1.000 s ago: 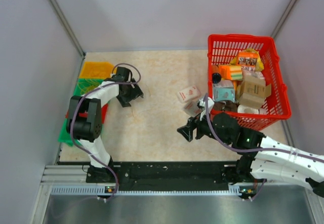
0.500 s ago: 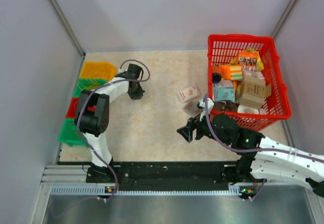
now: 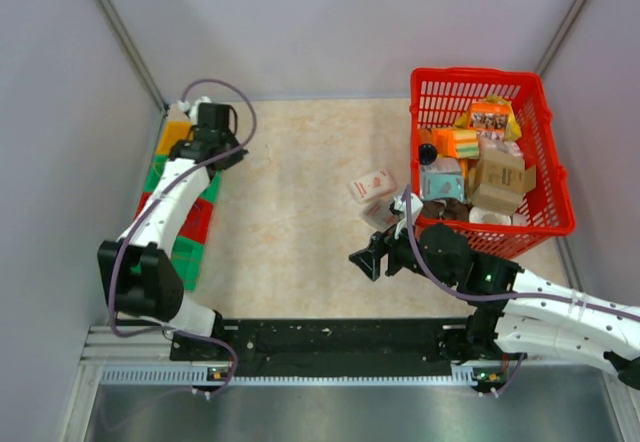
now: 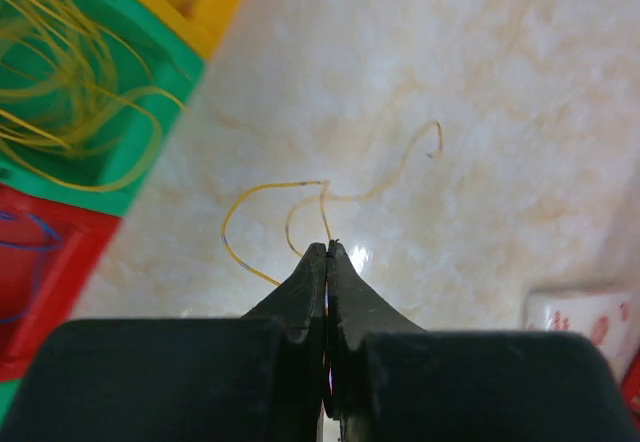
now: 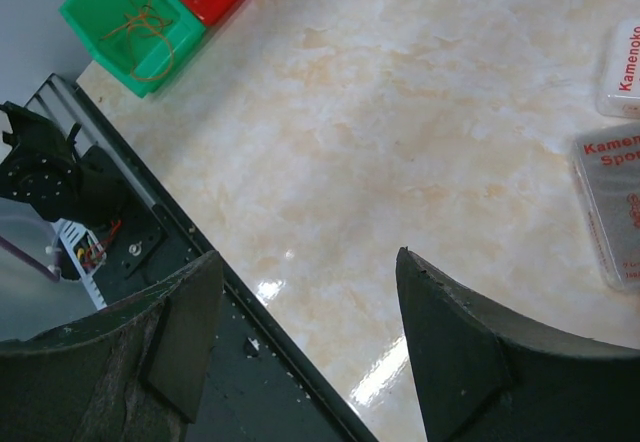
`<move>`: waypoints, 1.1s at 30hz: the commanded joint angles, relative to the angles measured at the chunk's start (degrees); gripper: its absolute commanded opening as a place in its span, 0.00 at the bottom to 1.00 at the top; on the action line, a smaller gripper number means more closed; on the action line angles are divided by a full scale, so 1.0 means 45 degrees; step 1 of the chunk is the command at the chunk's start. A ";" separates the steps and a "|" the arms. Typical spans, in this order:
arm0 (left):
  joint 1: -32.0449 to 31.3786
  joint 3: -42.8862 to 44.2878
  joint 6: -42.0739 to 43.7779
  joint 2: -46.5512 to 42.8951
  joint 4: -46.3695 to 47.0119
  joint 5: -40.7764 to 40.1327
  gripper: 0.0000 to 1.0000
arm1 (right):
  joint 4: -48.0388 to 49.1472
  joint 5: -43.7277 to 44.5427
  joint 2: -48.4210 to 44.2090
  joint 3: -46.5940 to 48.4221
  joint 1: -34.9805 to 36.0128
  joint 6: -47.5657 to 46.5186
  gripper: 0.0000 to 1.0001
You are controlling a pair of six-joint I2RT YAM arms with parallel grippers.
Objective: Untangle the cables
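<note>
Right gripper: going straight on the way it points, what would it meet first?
Probably the bare tabletop: the right gripper, open, tilts down at it with nothing in between. The green bin lies farther on and left, off that line, though depth is unclear.

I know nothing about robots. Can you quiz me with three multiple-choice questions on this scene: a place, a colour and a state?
1. Where does the red plastic mesh basket stand? A. far right of the beige marbled table B. far left C. centre
2. What colour is the thin wire pinched by the left end effector? A. blue B. yellow C. black
3. The right end effector is: A. shut on a box B. open, holding nothing C. shut on a wire
Answers: 1 A, the top view shows it at the right edge. 2 B, a yellow strand leaves the closed tips. 3 B, its fingers stand wide apart over bare table.
</note>
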 commanded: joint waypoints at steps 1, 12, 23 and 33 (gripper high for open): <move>0.1830 0.0978 0.0872 -0.1824 -0.0299 0.0117 0.00 | 0.0707 -0.0070 -0.0189 -0.0052 0.0091 -0.0031 0.70; 0.5388 0.3927 0.1419 -0.0483 -0.2428 0.1640 0.00 | 0.0942 -0.0089 0.0045 0.0046 0.0091 -0.0382 0.70; 0.6384 0.4692 -0.0396 0.2000 -0.3601 0.0996 0.00 | 0.0942 0.0008 -0.0052 -0.0032 0.0071 -0.0499 0.70; 0.6893 0.5335 -0.1219 0.4577 -0.2997 0.0724 0.00 | 0.0981 0.0087 0.0104 -0.0111 0.0072 -0.0558 0.70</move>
